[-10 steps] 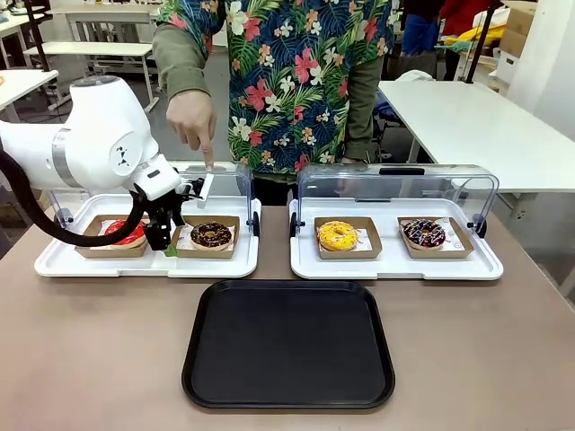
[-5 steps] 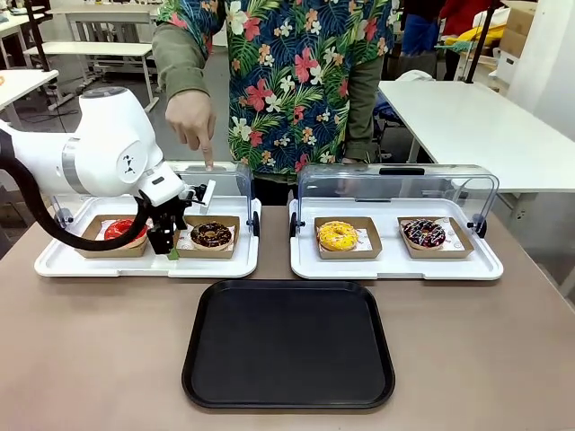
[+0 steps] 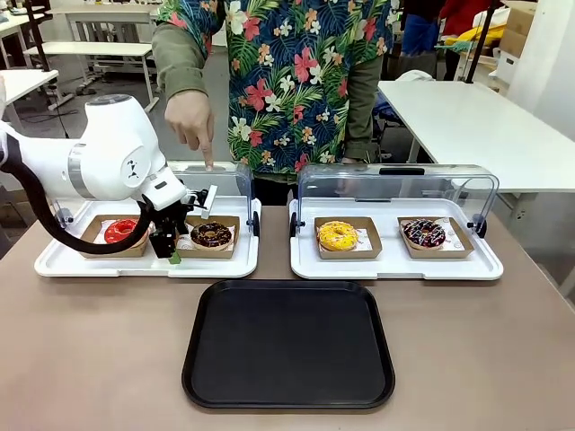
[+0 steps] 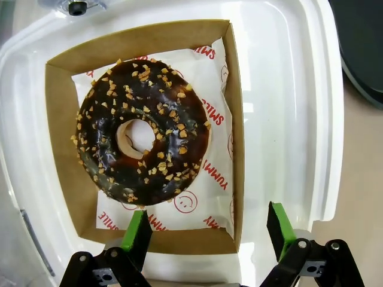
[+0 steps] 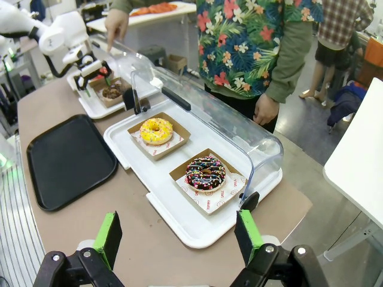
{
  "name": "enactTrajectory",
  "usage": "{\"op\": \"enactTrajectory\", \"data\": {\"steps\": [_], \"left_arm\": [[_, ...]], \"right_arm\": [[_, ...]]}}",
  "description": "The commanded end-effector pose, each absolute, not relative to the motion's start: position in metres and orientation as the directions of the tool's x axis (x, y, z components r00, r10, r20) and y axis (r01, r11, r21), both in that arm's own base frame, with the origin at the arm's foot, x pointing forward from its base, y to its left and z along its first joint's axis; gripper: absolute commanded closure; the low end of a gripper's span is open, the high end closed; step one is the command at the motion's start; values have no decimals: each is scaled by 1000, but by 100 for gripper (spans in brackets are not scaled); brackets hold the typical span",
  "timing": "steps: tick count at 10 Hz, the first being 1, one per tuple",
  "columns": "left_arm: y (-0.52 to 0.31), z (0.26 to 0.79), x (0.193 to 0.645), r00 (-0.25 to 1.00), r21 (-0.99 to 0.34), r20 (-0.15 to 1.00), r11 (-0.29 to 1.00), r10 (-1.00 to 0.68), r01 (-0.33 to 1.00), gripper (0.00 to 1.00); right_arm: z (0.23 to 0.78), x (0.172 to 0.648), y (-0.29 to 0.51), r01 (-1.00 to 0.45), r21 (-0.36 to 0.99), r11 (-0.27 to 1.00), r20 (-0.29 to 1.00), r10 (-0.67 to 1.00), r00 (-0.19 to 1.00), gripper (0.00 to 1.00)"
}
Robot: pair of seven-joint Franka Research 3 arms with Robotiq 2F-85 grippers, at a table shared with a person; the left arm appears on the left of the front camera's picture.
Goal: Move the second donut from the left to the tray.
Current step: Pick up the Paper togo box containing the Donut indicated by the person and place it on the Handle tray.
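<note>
Up at ten o'clock from the tray [image 3: 287, 346], found the left gripper [image 4: 207, 210] poised over the second donut from the left [image 3: 211, 234], jaws spread wide and pinching nothing. Saw that donut seated in its cardboard holder [image 4: 57, 149] on the left white tray [image 3: 144, 266], at three o'clock of the red-glazed donut [image 3: 121, 231]. Noted a person's hand [image 3: 190, 121] pointing down at its twelve o'clock. Found the right gripper [image 5: 176, 224] spread too, empty.

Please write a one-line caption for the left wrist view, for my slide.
Open left gripper hovers at the edge of the cardboard holder holding the chocolate donut.
</note>
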State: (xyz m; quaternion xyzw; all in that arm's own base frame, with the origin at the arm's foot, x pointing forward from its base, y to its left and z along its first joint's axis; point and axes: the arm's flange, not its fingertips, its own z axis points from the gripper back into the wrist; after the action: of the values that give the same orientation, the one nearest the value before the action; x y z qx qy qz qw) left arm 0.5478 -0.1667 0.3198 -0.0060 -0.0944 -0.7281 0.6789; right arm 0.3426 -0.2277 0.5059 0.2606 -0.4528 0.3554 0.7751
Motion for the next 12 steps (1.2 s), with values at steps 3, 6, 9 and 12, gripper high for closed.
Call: {"op": "enactTrajectory", "data": {"steps": [3,6,9,12], "left_arm": [[-167,321,552,-69,112,119,-56,-990,992,58],[-166,320,552,-78,105,115,-66,-990,992,100],[-167,319,552,-79,104,109,-68,-991,992,100],[-167,318,552,-106,92,101,-97,-989,991,100]], "right_arm": [[507,346,-229,-793,58,606,903,307,300,0],[507,346,-229,-793,58,606,903,307,300,0],[507,346,-229,-793,58,606,903,307,300,0],[507,346,-229,-793,58,606,903,307,300,0]]}}
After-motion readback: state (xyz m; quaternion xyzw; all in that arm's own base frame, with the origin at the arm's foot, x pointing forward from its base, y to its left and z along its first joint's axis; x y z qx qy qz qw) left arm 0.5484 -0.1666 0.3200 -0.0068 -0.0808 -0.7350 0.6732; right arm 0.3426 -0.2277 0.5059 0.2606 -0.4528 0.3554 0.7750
